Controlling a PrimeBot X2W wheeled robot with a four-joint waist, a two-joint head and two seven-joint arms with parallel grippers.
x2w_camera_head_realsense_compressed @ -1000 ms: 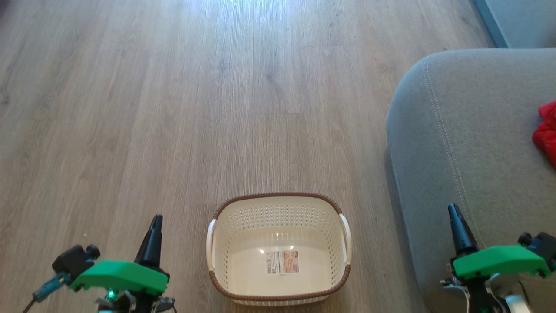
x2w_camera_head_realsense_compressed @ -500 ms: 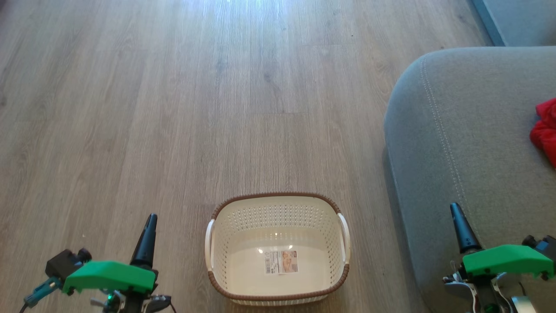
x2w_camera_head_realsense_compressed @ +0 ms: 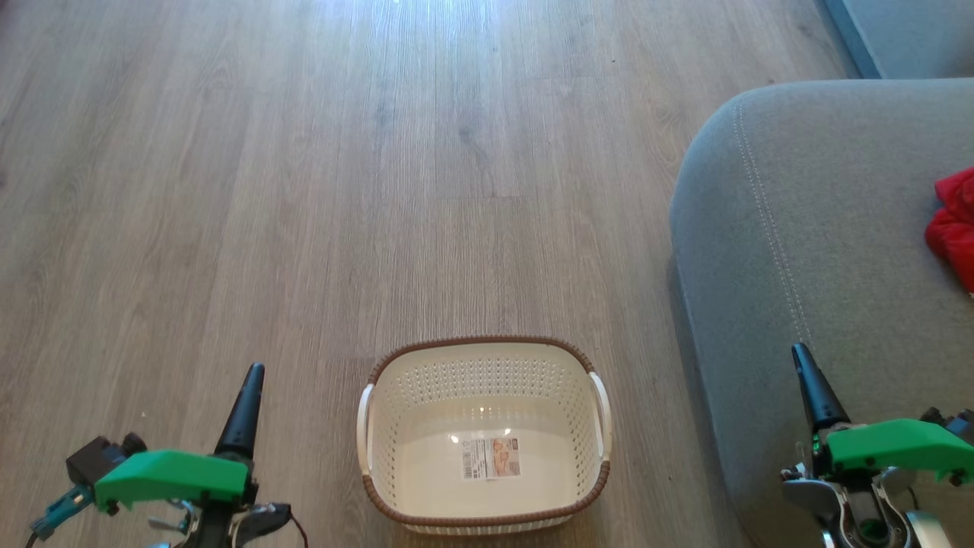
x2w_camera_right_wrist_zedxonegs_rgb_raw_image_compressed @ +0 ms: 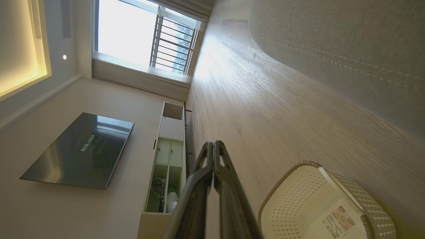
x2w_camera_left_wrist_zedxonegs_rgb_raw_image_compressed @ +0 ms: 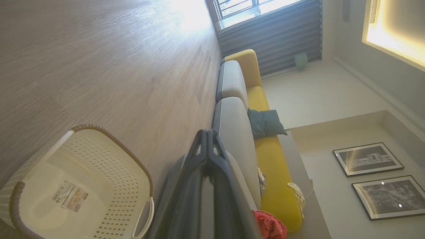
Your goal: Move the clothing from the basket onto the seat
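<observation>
Head view: red clothing (x2w_camera_head_realsense_compressed: 953, 228) lies on the seat (x2w_camera_head_realsense_compressed: 822, 228) at 3 o'clock, cut by the frame edge; I can't tell if it is both pieces. At 6 o'clock the basket (x2w_camera_head_realsense_compressed: 479, 340) sits on the floor (x2w_camera_head_realsense_compressed: 304, 190), holding just its label (x2w_camera_head_realsense_compressed: 491, 458). The left gripper (x2w_camera_head_realsense_compressed: 251, 377) at 8 and right gripper (x2w_camera_head_realsense_compressed: 805, 361) at 4 are both pinched together, carrying nothing. The transfer looks complete. I'd park the arms slowly, clear of basket and seat.
</observation>
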